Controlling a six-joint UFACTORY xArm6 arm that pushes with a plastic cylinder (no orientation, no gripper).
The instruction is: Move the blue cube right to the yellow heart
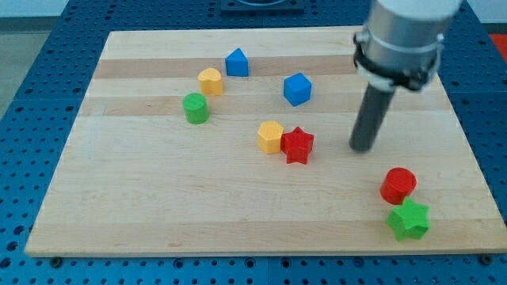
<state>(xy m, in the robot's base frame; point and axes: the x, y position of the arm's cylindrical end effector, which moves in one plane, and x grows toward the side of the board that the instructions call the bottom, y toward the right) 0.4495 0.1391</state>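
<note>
Here my tip (363, 147) rests on the wooden table (158, 206), right of centre; there is no hand on this arm, only the dark rod, so nothing is held. Just left of my tip is the red star (298, 145), touching a yellow block (270, 136) of roughly hexagonal shape. The blue cube (297, 89) sits up and left of my tip, apart from it and from every other block. Further left, near the view's top, the yellow heart (210, 81) lies just beside a second blue block (236, 62) with a pointed top, and a green cylinder (195, 108) stands below the heart. Toward the view's bottom right, a red cylinder (398, 185) sits just above a green star (409, 219).
</note>
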